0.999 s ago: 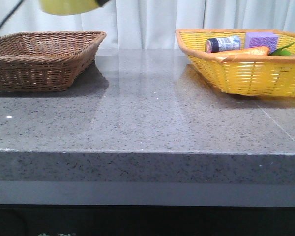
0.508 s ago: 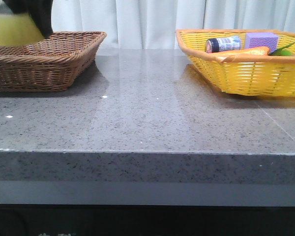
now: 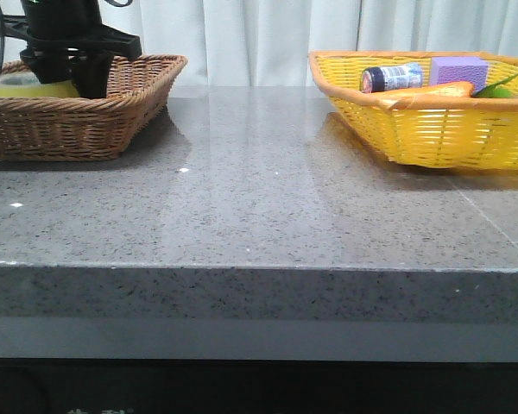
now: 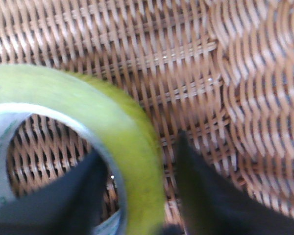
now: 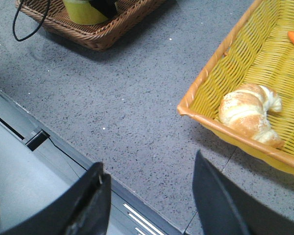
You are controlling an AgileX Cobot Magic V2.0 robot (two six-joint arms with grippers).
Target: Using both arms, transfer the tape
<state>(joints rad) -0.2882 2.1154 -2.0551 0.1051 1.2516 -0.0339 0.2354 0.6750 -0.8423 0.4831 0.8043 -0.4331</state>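
Left gripper lets go of the tape down in the brown basket (right gripper hangs spread, empty).

Lab-style test bench: grey speckled stone table, white curtain backdrop, staged wicker baskets.

1. Front view: sits low at the table edge, looks forward toward the curtain, brown basket left, yellow basket right.
2. Left wrist view: pressed close inside the brown basket, staring down at the weave.
3. Right wrist view: hangs high, looks down, shares both baskets with the front view.
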